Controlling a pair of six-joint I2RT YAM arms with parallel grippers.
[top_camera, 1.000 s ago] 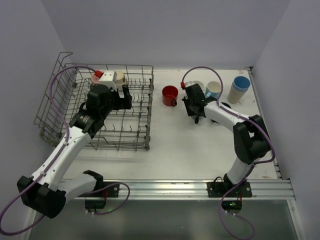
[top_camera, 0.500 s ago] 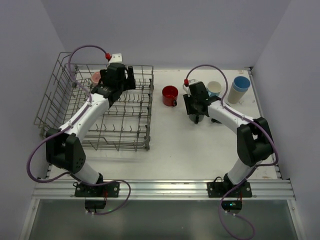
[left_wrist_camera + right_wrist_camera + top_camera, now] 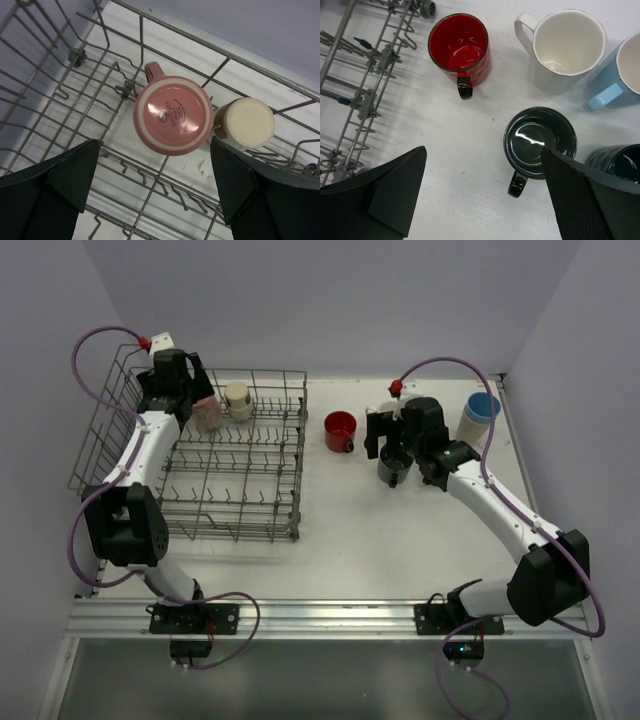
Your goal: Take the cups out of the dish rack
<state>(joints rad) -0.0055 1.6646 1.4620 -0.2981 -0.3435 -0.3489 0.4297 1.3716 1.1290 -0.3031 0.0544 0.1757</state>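
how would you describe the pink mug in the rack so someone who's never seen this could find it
Start at the big grey wire dish rack; two cups stand upside down along its far edge. The pink mug is the one nearer the rack's raised end. Unlike the plain cream cup beside it, it has a pale ring round its upturned base.

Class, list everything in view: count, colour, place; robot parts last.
table: 1, white, underneath.
dish rack: 1, grey, left.
pink cup: 1, pink, upturned in rack.
cream cup: 1, cream, upturned beside it.
red mug: 1, red, right of rack.
white mug: 1, white, beyond dark mug.
blue mug: 1, light blue, beside white mug.
dark mug: 1, dark grey, below right gripper.
teal cup: 1, dark teal, beside dark mug.
tumbler: 1, pale, far right.
left gripper: 1, black, open over pink cup.
right gripper: 1, black, open over dark mug.
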